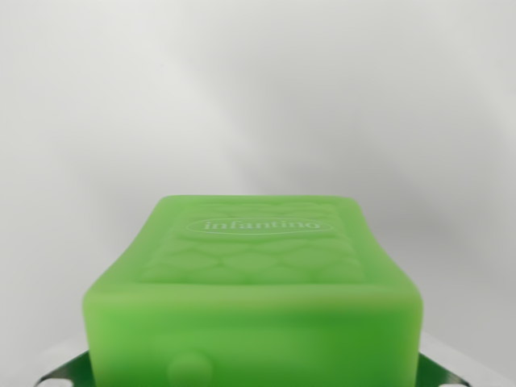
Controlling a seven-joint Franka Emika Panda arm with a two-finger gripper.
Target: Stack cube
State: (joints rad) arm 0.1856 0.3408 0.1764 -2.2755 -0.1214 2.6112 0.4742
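A soft green cube (256, 274) fills the lower middle of the wrist view, its top face embossed with the word "infantino" and a scale pattern. My gripper (255, 372) sits at the bottom edge. One metal finger (71, 372) shows at the cube's left side and the other at its right, both against the cube. The cube's sides look pinched inward, so the gripper is shut on it. No second cube is in view, and the cube's underside is hidden.
Behind the cube is only a blurred white surface (258, 97) with a soft grey shadow across it. No edges or other objects show.
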